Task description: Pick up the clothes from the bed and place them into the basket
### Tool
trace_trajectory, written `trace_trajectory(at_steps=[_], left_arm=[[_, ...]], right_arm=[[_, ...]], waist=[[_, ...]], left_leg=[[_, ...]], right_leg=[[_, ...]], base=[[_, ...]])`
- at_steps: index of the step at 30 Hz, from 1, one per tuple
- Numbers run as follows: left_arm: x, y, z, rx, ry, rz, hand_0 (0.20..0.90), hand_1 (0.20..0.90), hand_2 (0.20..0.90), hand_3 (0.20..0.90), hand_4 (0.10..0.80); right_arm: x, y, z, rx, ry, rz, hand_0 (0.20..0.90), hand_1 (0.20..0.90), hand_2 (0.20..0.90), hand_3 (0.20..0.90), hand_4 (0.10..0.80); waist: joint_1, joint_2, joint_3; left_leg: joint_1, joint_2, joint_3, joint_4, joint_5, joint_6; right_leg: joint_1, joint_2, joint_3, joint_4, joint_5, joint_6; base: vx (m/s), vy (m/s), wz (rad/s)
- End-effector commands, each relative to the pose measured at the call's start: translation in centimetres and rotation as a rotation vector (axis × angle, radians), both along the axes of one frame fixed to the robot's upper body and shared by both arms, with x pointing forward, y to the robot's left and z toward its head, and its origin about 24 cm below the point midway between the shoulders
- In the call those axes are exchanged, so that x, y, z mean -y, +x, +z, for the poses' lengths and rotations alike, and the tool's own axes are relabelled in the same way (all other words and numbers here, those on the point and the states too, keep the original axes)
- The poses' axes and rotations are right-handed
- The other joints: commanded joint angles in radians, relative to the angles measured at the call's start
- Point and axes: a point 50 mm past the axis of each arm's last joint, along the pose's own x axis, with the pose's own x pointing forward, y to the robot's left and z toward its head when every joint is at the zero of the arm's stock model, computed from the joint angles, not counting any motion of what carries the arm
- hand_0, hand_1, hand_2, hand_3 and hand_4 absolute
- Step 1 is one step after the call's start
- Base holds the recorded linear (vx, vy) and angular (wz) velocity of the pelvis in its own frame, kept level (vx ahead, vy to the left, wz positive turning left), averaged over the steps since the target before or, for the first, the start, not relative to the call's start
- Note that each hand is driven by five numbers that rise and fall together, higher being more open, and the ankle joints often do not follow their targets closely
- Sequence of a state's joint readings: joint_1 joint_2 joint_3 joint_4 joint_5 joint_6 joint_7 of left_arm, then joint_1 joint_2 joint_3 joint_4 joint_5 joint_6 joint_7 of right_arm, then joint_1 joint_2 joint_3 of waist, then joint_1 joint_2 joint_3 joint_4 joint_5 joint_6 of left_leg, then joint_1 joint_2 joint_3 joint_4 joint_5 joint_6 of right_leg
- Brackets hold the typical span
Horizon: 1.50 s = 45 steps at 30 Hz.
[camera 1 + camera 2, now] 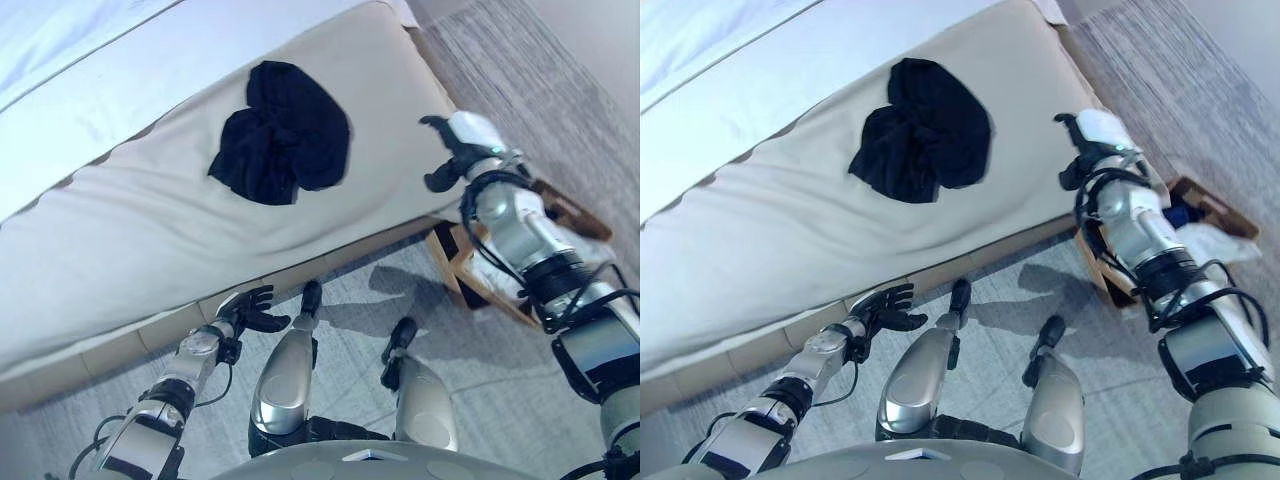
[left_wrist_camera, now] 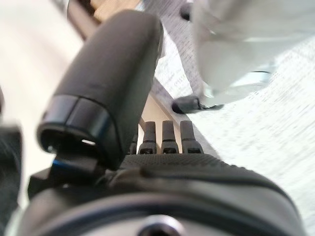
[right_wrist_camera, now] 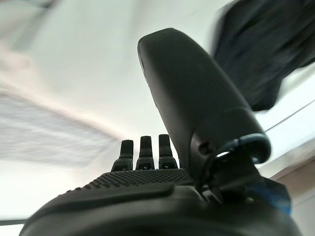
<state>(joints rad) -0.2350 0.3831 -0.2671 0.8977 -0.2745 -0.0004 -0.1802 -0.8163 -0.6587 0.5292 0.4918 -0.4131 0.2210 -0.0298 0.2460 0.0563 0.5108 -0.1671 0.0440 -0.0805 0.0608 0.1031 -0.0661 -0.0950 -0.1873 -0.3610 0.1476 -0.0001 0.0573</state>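
The floor (image 1: 480, 400) near the bed (image 1: 150, 230) is pale grey carpet with a faint mottled pattern. Past the bed's end, at upper right, a darker grey rug (image 1: 520, 70) with fine ribbing runs away from the camera. Beyond it lies a plain, paler strip (image 1: 1240, 30); whether that is wall or floor cannot be told. A light blue sheet (image 1: 60, 40) covers the bed's far side at upper left. In the basket (image 1: 445, 250) show 2 things, a crumpled white one (image 1: 1215, 240) and a small blue one (image 1: 1180, 212), too unclear to name.
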Motion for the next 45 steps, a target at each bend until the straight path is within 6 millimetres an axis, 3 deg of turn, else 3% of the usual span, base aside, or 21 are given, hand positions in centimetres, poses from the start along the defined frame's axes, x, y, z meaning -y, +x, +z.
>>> trace_trajectory(at_steps=[1,3,8,13,15,21,28,29,30,31,34,37,40,45], left_arm=[[-3.0,-2.2,-0.6,-0.054,0.059,0.074,0.900,0.900,0.900,0.900,0.800],[-3.4,-2.0,-0.3,-0.045,0.046,0.106,0.900,0.900,0.900,0.900,0.800],[-3.9,-2.5,-0.4,-0.038,0.020,0.168,0.900,0.900,0.900,0.900,0.800],[-3.6,-2.9,-0.6,-0.007,-0.052,0.208,0.900,0.900,0.900,0.900,0.800],[-3.4,-2.9,-0.4,0.008,-0.070,0.192,0.900,0.900,0.900,0.900,0.800],[-3.0,-3.1,-0.3,0.031,-0.108,0.173,0.900,0.900,0.900,0.900,0.800],[-3.1,-3.3,0.2,0.077,-0.146,0.179,0.900,0.900,0.900,0.900,0.800],[-3.2,-3.3,0.4,0.081,-0.144,0.177,0.900,0.900,0.900,0.900,0.800],[-3.4,-3.3,0.5,0.084,-0.142,0.178,0.900,0.900,0.900,0.900,0.800],[-3.5,-3.3,0.5,0.083,-0.138,0.179,0.900,0.900,0.900,0.900,0.800],[-3.7,-4.0,0.1,0.065,-0.106,0.182,0.900,0.900,0.900,0.900,0.800],[-4.2,-4.8,-0.3,0.052,-0.086,0.213,0.900,0.900,0.900,0.900,0.800],[-4.7,-4.9,-0.7,0.039,-0.063,0.268,0.900,0.900,0.900,0.900,0.800],[-5.7,-3.8,-0.1,0.046,-0.015,0.329,0.900,0.900,0.900,0.900,0.800]], right_arm=[[-2.2,1.3,6.3,0.307,-0.119,0.014,0.900,0.900,0.900,0.900,0.800],[-2.4,1.6,8.2,0.404,-0.136,-0.019,0.900,0.900,0.900,0.900,0.800],[-2.3,2.4,10.4,0.456,-0.065,-0.119,0.900,0.900,0.900,0.900,0.800],[-0.6,3.4,9.8,0.345,-0.006,-0.277,0.900,0.900,0.900,0.900,0.800],[0.3,3.8,8.9,0.246,0.110,-0.358,0.900,0.900,0.900,0.900,0.800],[2.8,3.8,7.5,0.127,0.180,-0.498,0.900,0.900,0.900,0.900,0.800],[3.2,3.8,9.0,0.157,0.169,-0.509,0.900,0.900,0.900,0.900,0.800],[2.9,3.9,9.5,0.166,0.177,-0.487,0.794,0.794,0.794,0.776,0.676],[2.6,4.0,10.1,0.197,0.196,-0.463,0.373,0.373,0.373,0.285,0.185],[2.0,4.1,10.6,0.249,0.253,-0.415,0.300,0.300,0.300,0.200,0.100],[-2.0,3.7,13.0,0.422,0.625,-0.141,0.300,0.300,0.300,0.200,0.100],[-3.8,2.6,13.7,0.504,0.877,0.060,0.300,0.300,0.300,0.200,0.100],[-4.5,1.1,14.3,0.503,1.100,0.242,0.300,0.300,0.300,0.200,0.100],[-4.8,-0.9,15.3,0.507,1.252,0.402,0.300,0.300,0.300,0.200,0.100]], waist=[[0.060,-0.065,-0.057],[0.094,-0.068,-0.038],[0.164,-0.074,-0.001],[0.228,-0.070,0.009],[0.257,-0.064,0.009],[0.278,-0.050,0.009],[0.305,-0.049,0.009],[0.307,-0.051,0.009],[0.308,-0.052,0.009],[0.307,-0.055,0.009],[0.288,-0.075,0.009],[0.261,-0.104,0.009],[0.218,-0.143,0.009],[0.168,-0.168,0.009]], left_leg=[[-0.092,-0.081,0.069,0.136,-0.174,0.088],[-0.128,-0.097,0.054,0.150,-0.174,0.093],[-0.191,-0.110,0.032,0.155,-0.162,0.098],[-0.275,-0.108,0.002,0.131,-0.120,0.090],[-0.319,-0.105,-0.011,0.124,-0.102,0.088],[-0.403,-0.114,-0.041,0.123,-0.069,0.082],[-0.511,-0.111,-0.085,0.151,-0.048,0.077],[-0.530,-0.111,-0.091,0.166,-0.050,0.077],[-0.544,-0.111,-0.095,0.179,-0.053,0.076],[-0.552,-0.111,-0.099,0.191,-0.058,0.076],[-0.564,-0.105,-0.105,0.262,-0.104,0.078],[-0.540,-0.098,-0.094,0.311,-0.157,0.084],[-0.462,-0.088,-0.071,0.324,-0.200,0.095],[-0.272,-0.070,-0.007,0.273,-0.226,0.107]], right_leg=[[0.032,-0.041,-0.014,0.091,-0.079,0.030],[0.026,-0.056,-0.035,0.103,-0.059,0.035],[0.007,-0.083,-0.090,0.117,-0.041,0.042],[-0.031,-0.088,-0.158,0.102,-0.050,0.038],[-0.060,-0.092,-0.194,0.113,-0.051,0.039],[-0.116,-0.087,-0.204,0.153,-0.073,0.035],[-0.221,-0.083,-0.230,0.221,-0.095,0.035],[-0.238,-0.081,-0.232,0.232,-0.099,0.035],[-0.251,-0.077,-0.234,0.238,-0.102,0.035],[-0.262,-0.075,-0.233,0.246,-0.103,0.034],[-0.291,-0.064,-0.214,0.292,-0.109,0.024],[-0.280,-0.053,-0.181,0.306,-0.106,0.018],[-0.225,-0.045,-0.125,0.288,-0.082,0.023],[-0.116,-0.060,-0.068,0.256,-0.044,0.042]], base=[[0.024,0.174,0.54],[0.022,0.153,0.48],[0.020,0.109,0.37],[0.017,0.069,0.32],[0.040,-0.014,0.21],[0.037,-0.002,0.35],[0.002,-0.015,0.14],[-0.010,-0.043,0.02],[-0.013,-0.052,0.00],[-0.016,-0.039,-0.05],[-0.015,-0.021,-0.13],[-0.006,-0.029,-0.15],[0.016,-0.030,-0.45],[0.026,-0.028,-0.44]])
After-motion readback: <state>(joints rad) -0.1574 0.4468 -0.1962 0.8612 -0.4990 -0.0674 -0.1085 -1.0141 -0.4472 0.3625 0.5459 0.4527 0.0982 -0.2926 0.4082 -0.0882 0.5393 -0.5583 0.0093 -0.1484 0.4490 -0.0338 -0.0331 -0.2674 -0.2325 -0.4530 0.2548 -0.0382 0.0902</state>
